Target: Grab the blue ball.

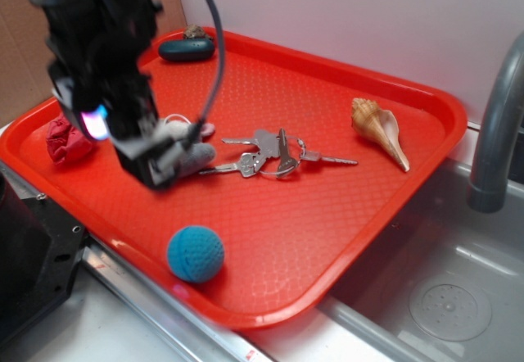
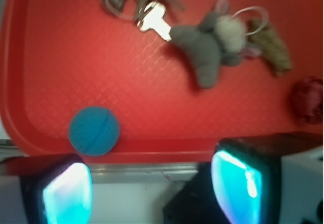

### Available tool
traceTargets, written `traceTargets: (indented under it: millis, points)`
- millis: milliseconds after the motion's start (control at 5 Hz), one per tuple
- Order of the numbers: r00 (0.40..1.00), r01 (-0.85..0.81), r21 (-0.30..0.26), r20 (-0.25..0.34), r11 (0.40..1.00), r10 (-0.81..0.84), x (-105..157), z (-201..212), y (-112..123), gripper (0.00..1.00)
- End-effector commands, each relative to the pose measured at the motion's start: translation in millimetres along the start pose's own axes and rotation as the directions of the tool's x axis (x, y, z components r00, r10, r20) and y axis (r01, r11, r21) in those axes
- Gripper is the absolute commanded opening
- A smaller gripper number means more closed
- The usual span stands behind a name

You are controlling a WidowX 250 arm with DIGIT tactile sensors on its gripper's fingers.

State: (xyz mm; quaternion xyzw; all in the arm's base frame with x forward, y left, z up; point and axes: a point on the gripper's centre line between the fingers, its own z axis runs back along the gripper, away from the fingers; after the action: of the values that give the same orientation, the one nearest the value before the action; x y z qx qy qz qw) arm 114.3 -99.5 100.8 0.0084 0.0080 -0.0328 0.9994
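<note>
The blue ball (image 1: 196,253), small, round and knitted, rests on the red tray (image 1: 327,239) close to its front rim. My gripper (image 1: 151,164) hangs over the tray's left part, above and behind the ball, beside the grey plush mouse (image 1: 192,153). In the wrist view the ball (image 2: 94,131) lies at the lower left against the tray (image 2: 76,57) rim, ahead of the left fingertip (image 2: 66,193). The gripper (image 2: 152,188) is open with nothing between its fingers, only the tray rim and metal edge below.
A bunch of keys (image 1: 270,157) lies mid-tray next to the mouse (image 2: 207,46). A shell (image 1: 381,128) sits at the right, a dark teal pebble (image 1: 187,48) at the back, a red crumpled lump (image 1: 67,141) at the left. A faucet (image 1: 495,133) and sink (image 1: 442,296) are at the right.
</note>
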Motion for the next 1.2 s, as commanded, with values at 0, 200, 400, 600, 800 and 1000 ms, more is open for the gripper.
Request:
traceTargets:
  millis: [0,200,400,600,800,1000]
  points:
    - [0.999,0.022,-0.074,0.048,0.997,-0.018,-7,-31,-24,1.00]
    - [0.997,0.060,-0.136,0.060,0.989,-0.052,-16,-41,-43,1.00]
    - [0.997,0.068,-0.136,0.058,0.988,-0.060,-20,-53,-55,1.00]
    - [0.998,0.044,-0.105,0.057,0.993,-0.038,-17,-64,-54,1.00]
    - [0.998,-0.021,-0.118,0.053,0.993,0.028,-5,-59,-36,1.00]
    - [0.996,-0.066,-0.124,0.058,0.990,0.074,8,-54,-21,1.00]
